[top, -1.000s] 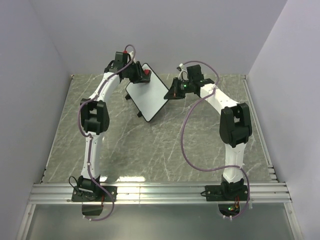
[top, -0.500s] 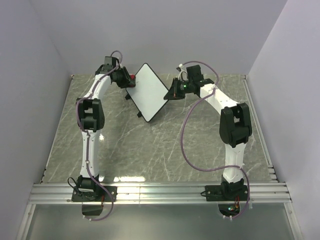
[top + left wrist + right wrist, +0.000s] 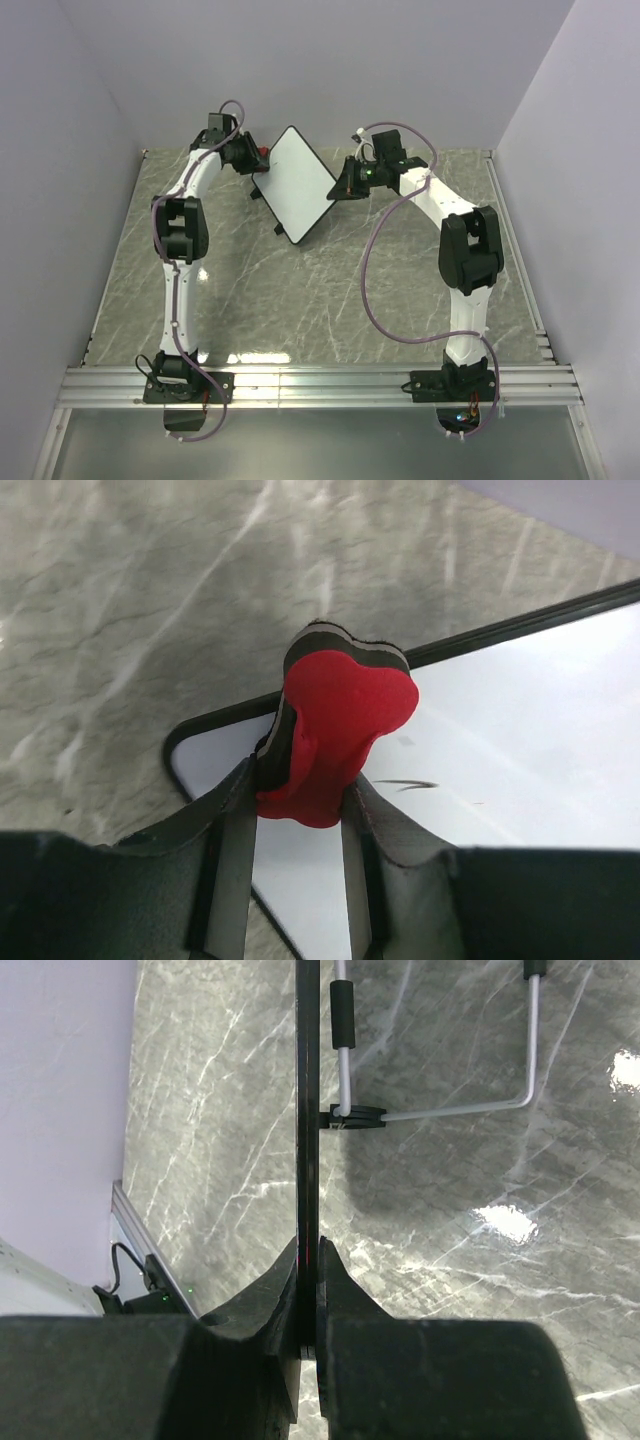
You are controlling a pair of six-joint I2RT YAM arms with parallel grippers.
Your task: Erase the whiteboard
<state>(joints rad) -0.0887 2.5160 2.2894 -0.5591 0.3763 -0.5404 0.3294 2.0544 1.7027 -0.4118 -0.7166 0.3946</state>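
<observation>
Left gripper [image 3: 298,805] clamps red eraser [image 3: 345,705] | right gripper [image 3: 308,1265] pinches whiteboard [image 3: 295,185] edge | faint mark, perhaps

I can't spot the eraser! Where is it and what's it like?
Find the whiteboard at the far end of the marble table. At its left edge the left tool pinches a small eraser. It is the only red thing, with a dark layer behind.
</observation>
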